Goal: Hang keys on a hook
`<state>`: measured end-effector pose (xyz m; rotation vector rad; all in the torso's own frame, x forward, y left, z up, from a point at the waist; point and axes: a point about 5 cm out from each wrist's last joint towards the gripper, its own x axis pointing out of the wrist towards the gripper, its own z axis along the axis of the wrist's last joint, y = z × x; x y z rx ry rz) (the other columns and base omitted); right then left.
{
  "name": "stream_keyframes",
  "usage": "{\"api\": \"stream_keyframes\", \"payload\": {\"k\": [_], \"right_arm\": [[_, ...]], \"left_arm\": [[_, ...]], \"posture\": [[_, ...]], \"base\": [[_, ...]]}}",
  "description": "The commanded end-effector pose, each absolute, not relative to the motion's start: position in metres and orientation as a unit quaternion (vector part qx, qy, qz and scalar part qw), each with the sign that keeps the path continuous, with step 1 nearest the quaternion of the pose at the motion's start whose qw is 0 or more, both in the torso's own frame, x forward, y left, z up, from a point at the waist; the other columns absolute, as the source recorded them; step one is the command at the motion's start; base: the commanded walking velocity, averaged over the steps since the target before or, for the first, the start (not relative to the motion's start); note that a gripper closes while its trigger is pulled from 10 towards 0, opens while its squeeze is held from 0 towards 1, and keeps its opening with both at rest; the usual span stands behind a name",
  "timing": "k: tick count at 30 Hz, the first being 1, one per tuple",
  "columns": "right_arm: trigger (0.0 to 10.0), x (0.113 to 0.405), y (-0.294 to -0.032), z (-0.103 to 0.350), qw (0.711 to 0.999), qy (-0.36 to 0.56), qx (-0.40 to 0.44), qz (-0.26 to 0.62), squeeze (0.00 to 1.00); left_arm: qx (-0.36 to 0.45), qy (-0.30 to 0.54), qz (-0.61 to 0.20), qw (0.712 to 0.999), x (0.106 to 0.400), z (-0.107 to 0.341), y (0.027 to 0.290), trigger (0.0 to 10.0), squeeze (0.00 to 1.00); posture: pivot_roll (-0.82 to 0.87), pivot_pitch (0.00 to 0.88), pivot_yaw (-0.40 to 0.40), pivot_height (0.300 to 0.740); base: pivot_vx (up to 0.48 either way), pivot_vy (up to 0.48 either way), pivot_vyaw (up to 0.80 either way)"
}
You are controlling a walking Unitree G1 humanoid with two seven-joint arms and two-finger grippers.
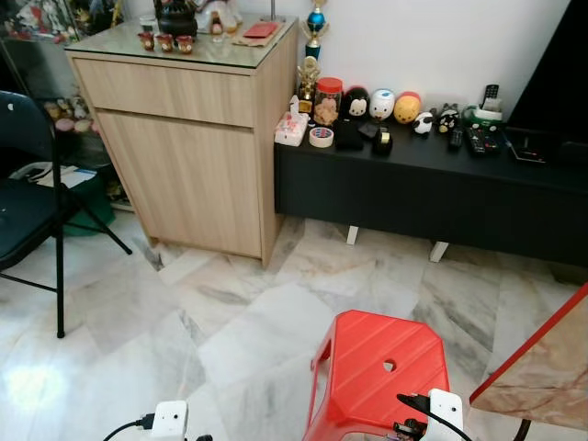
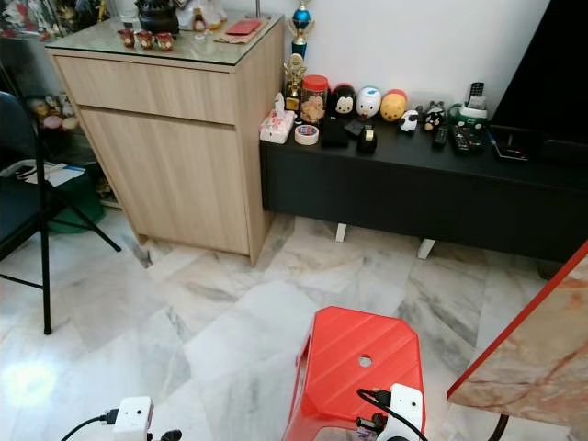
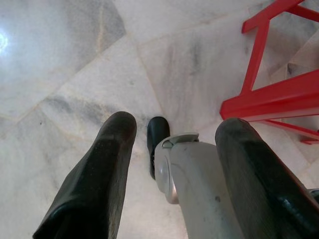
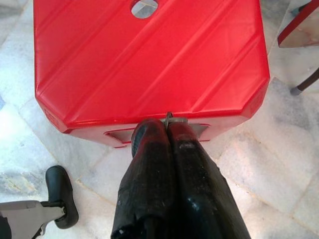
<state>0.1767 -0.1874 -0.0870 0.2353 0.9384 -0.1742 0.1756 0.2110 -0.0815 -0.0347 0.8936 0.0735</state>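
In the right wrist view my right gripper (image 4: pixel 165 130) is shut, and a thin metal key ring (image 4: pixel 168 118) pokes out between its fingertips. It hangs just above the near edge of a red plastic stool (image 4: pixel 149 59). The rest of the keys is hidden by the fingers. My left gripper (image 3: pixel 177 137) is open with nothing between its black fingers (image 3: pixel 107 164), pointing down at the marble floor beside my own leg and black foot (image 3: pixel 157 139).
The red stool (image 1: pixel 381 367) stands right in front of me. Beyond it are a wooden cabinet (image 1: pixel 184 147) and a low black bench (image 1: pixel 432 188) with figurines and remotes. A black folding chair (image 1: pixel 28 207) is at left, a red-edged marble table (image 1: pixel 542 367) at right.
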Motion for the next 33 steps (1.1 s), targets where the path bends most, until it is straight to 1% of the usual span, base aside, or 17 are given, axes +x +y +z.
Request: {"api": "stream_keyframes", "payload": {"k": [1,20,27,33], "right_arm": [[10.0,0.1765,-0.1922,-0.0863,0.883,0.445,0.113,-0.094,0.00],[10.0,0.1771,-0.1944,-0.0855,0.886,0.440,0.107,-0.104,0.00],[10.0,0.1778,-0.1988,-0.0844,0.887,0.433,0.100,-0.126,0.00],[10.0,0.1792,-0.2001,-0.0835,0.888,0.430,0.105,-0.128,0.00]], "left_arm": [[-0.008,0.435,0.029,0.900,0.1742,-0.0825,0.2098,10.0,0.00],[-0.007,0.427,0.019,0.904,0.1772,-0.0816,0.2044,10.0,0.00],[-0.006,0.423,0.013,0.906,0.1803,-0.0805,0.2015,10.0,0.00],[-0.006,0.420,0.013,0.908,0.1821,-0.0797,0.2007,10.0,0.00]], "posture": [[0.02,0.000,-0.089,0.740],[0.01,0.000,-0.091,0.740],[0.01,0.000,-0.090,0.740],[0.01,0.000,-0.090,0.740]], "base": [[0.000,-0.285,0.00],[0.000,-0.301,0.00],[0.000,-0.306,0.00],[0.000,-0.307,0.00]]}}
